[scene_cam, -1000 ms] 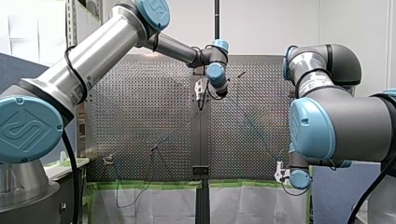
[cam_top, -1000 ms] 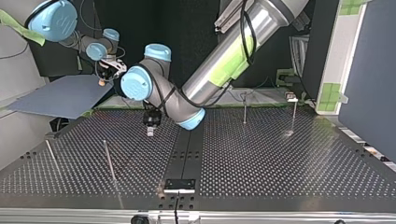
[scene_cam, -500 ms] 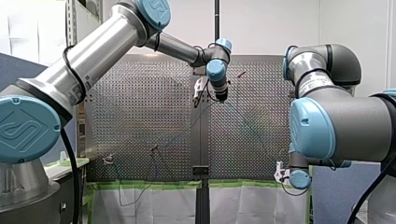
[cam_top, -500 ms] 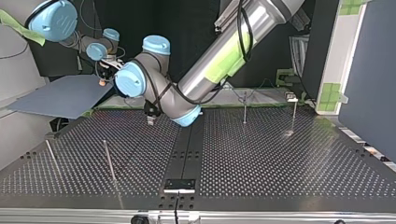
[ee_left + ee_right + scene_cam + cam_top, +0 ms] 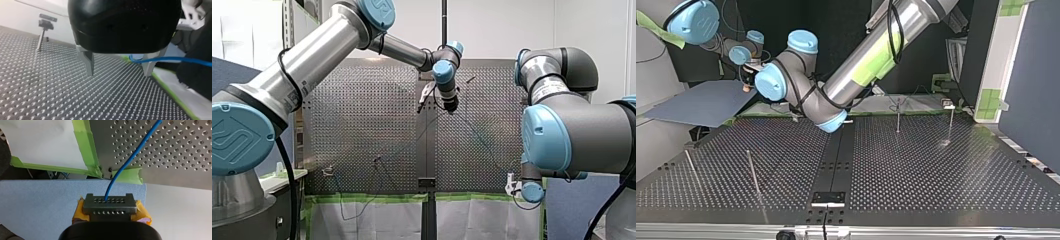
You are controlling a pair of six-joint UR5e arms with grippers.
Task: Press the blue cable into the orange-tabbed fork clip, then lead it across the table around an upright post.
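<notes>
Two metal fingers [image 5: 88, 62] of my left gripper [image 5: 118, 73] stood well apart in the left wrist view, clamped on nothing, their tips low over the perforated table [image 5: 50, 95]. The blue cable [image 5: 172, 59] ran sideways just under the gripper's black body, crossed the face of one finger and passed on beyond it; whether it touched that finger could not be told. Ahead of the gripper and well apart from it, an upright post [image 5: 40, 41] with a small dark head rose from the table. In the right wrist view my right gripper [image 5: 110, 203] was closed on the cable, with yellow pads [image 5: 143, 213] showing on either side of its dark fingers. The cable came out from between them, passed over a blue mat [image 5: 37, 202] and a strip of green tape [image 5: 85, 142], and ran slantwise across the table's holes. In the front view my left arm [image 5: 402, 50] reached in to the table's middle, while my right gripper hung beside the table's near corner at the view's right. In the top view four thin posts [image 5: 897, 119] stood on the table, two towards the view's left and two towards its right.
</notes>
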